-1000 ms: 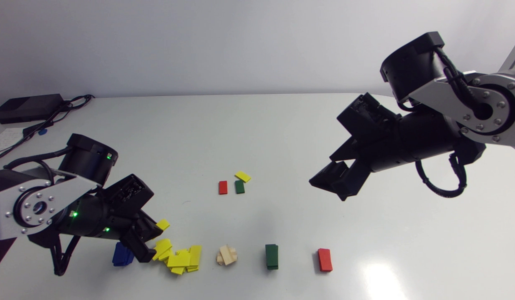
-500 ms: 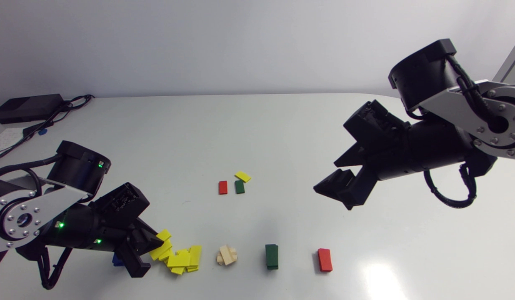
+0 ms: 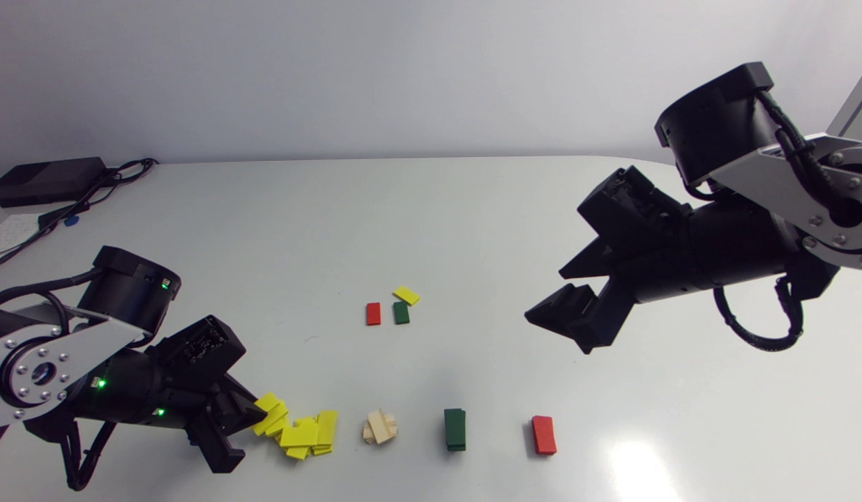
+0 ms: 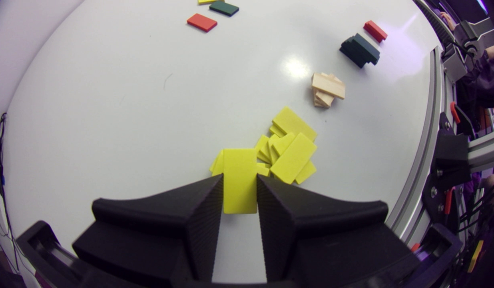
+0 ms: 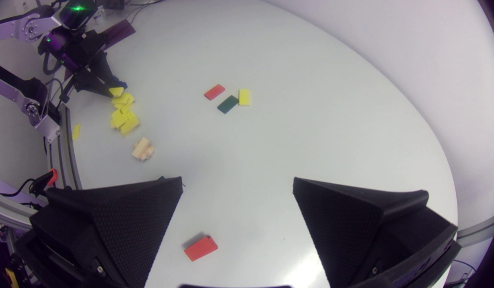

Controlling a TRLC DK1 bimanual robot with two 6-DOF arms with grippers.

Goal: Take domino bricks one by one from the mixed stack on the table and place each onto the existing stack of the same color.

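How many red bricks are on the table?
2. The middle red brick lies flat beside the loose green brick. The front red brick lies in the front row, right of the green stack; more red ones could hide under it.

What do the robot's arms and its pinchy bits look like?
The left arm and the right arm are silver-grey metal plates dotted with round bolts, joined by chunky black round joints. Black cables loop beside them, and tiny green lights glow on the left one. The jaws are matte black: two broad wedges each, finely textured inside.
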